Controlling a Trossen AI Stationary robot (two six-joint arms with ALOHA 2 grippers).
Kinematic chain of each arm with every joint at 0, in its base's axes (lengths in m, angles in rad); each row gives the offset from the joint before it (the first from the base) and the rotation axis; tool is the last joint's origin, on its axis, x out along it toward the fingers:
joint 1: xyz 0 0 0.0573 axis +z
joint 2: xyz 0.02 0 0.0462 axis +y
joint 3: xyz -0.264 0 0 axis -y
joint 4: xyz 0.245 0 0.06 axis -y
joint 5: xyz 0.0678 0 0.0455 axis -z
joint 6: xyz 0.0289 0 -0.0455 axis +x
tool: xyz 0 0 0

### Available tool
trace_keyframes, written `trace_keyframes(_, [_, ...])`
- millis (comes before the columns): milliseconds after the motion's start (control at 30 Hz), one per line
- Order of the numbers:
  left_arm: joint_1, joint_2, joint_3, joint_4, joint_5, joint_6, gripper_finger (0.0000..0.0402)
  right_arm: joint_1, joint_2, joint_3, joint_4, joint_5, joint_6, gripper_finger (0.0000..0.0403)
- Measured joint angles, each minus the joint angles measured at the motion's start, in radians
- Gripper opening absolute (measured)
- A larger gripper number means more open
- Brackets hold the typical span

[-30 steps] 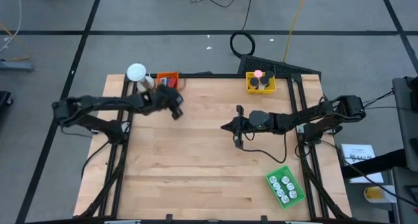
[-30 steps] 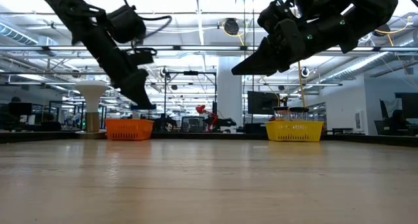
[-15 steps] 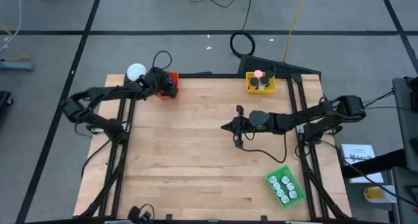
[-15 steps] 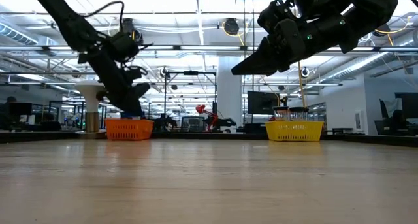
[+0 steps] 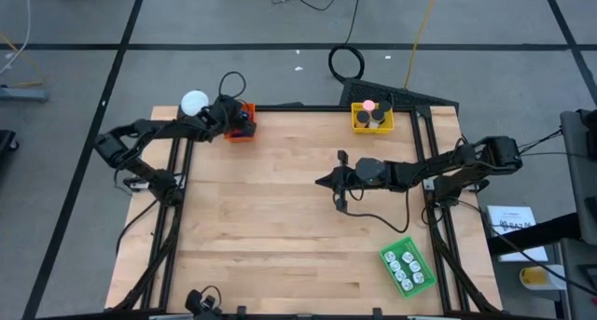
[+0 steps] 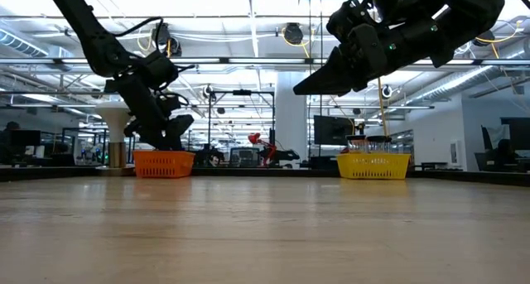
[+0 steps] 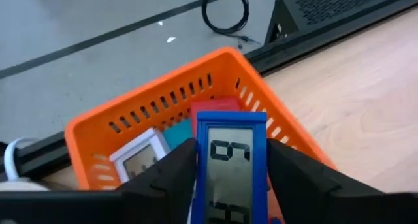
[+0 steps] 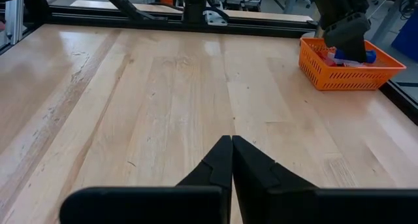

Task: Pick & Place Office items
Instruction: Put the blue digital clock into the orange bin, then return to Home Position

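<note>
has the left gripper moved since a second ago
Yes. The left gripper went from over bare table to the orange basket at the back edge, beside the white ball-topped object.

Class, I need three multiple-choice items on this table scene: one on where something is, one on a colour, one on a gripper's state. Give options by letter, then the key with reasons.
1. Where is the left gripper?
A. over the orange tray
B. over the green tray
C. at the table's middle

2. What colour is the little rectangle between the left gripper's fingers?
A. pink
B. blue
C. yellow

3. How do the right gripper's fingers stand?
A. wide apart
B. shut on a disc
C. shut, with nothing between

Key: 1 A, the high view shows it at that tray in the far corner. 2 B, the left wrist view shows its blue frame. 3 C, the right wrist view shows the tips meeting over bare wood.
</note>
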Motion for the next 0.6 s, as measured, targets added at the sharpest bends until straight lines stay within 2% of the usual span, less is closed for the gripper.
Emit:
trace_keyframes(167, [-0.006, -0.016, 0.000, 0.002, 0.000, 0.013, 0.0230, 0.000, 0.000, 0.000, -0.001, 0.000, -0.001, 0.0000])
trace_keyframes(300, [-0.031, -0.069, 0.000, -0.052, -0.036, 0.047, 0.0240, 0.000, 0.000, 0.001, -0.010, 0.000, -0.024, 0.0001])
trace_keyframes(400, [-0.074, -0.141, -0.025, -0.062, -0.035, 0.073, 0.0210, 0.000, 0.000, 0.001, -0.029, 0.000, -0.048, 0.0001])
trace_keyframes(500, [-0.133, -0.226, -0.118, 0.042, 0.017, 0.114, 0.0156, -0.010, -0.023, -0.007, -0.058, 0.000, -0.068, 0.0000])
trace_keyframes(600, [-0.198, -0.317, -0.238, 0.207, 0.124, 0.159, 0.0096, -0.030, -0.092, -0.061, -0.053, 0.000, -0.081, 0.0000])
